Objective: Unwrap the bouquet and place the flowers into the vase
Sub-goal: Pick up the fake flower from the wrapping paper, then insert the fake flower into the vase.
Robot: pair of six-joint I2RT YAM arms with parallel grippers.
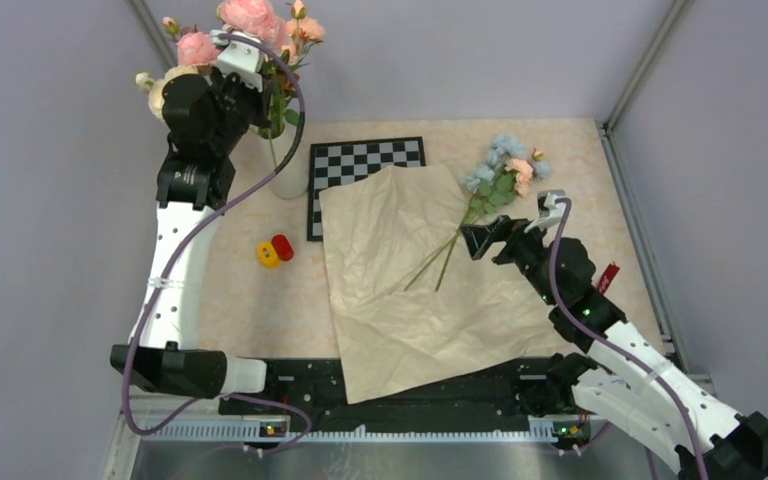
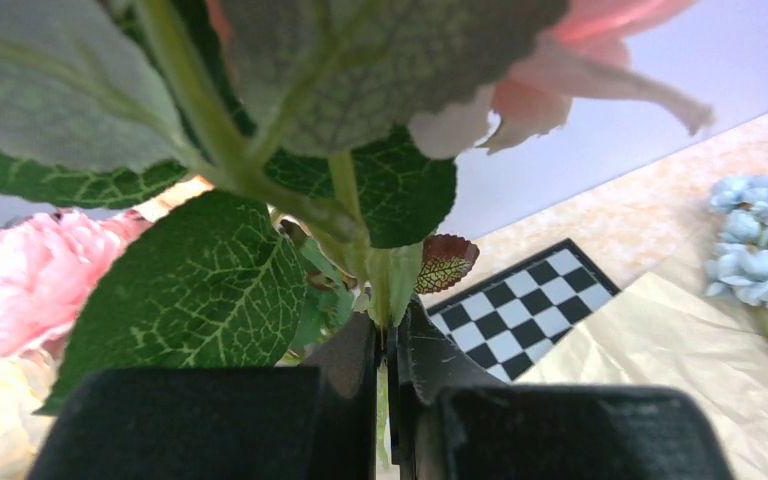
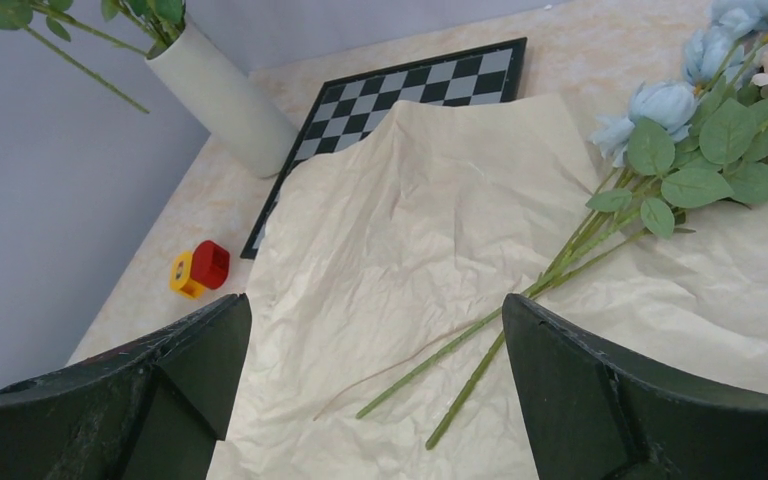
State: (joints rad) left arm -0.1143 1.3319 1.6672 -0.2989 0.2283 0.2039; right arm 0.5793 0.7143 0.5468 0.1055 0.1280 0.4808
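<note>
Paper (image 1: 400, 300) lies unwrapped; some flowers (image 1: 500, 175) not yet in vase (image 1: 288, 180). Left tool (image 2: 388, 345) grips a rose stem (image 2: 344, 195); right tool (image 3: 375, 315) gapes open.

You're working inside a little boxed-in cell here. Plain pale lavender-grey walls (image 1: 460, 60) are closing in the back and both sides, and slim metal corner posts (image 1: 648, 62) are running up where they meet. The table (image 1: 240, 300) is showing a pale peach, marbled top, with a grey metal rail (image 1: 638, 240) running along its right edge. Down at your near edge, a black mounting plate (image 1: 305, 385) is sitting just behind a brushed steel shelf (image 1: 410, 462). The light is coming in soft and even, throwing only faint shadows.
</note>
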